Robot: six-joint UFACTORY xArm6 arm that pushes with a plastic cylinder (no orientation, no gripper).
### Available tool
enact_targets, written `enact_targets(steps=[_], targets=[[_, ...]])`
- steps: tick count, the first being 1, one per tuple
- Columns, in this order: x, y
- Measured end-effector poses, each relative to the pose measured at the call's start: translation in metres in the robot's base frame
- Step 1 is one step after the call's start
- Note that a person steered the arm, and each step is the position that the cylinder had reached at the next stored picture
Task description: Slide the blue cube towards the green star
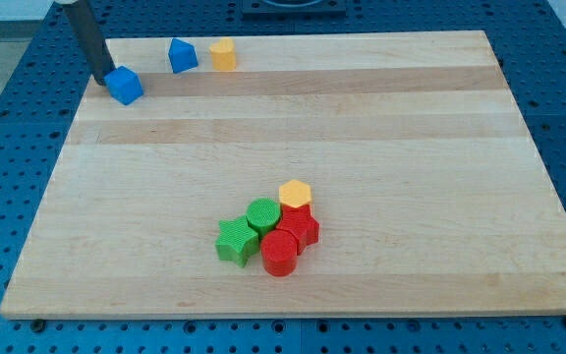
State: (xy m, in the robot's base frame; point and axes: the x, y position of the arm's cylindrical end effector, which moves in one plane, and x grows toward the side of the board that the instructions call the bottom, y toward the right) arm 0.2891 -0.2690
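The blue cube (125, 85) lies near the board's top left corner. My tip (103, 78) touches or nearly touches the cube's left side, with the dark rod rising up out of the view's top. The green star (236, 241) lies in the lower middle of the board, at the left end of a cluster of blocks, far down and to the right of the cube.
A green cylinder (262, 213), a yellow hexagon (295, 193), a red block (301, 228) and a red cylinder (279, 254) crowd the star's right side. A second blue block (182, 55) and a yellow block (223, 55) sit at the top edge of the wooden board (381, 138).
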Motion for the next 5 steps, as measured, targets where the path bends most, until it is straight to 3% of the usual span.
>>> enact_targets(steps=[3,5], targets=[[0.011,0.072],[0.059,0.108]])
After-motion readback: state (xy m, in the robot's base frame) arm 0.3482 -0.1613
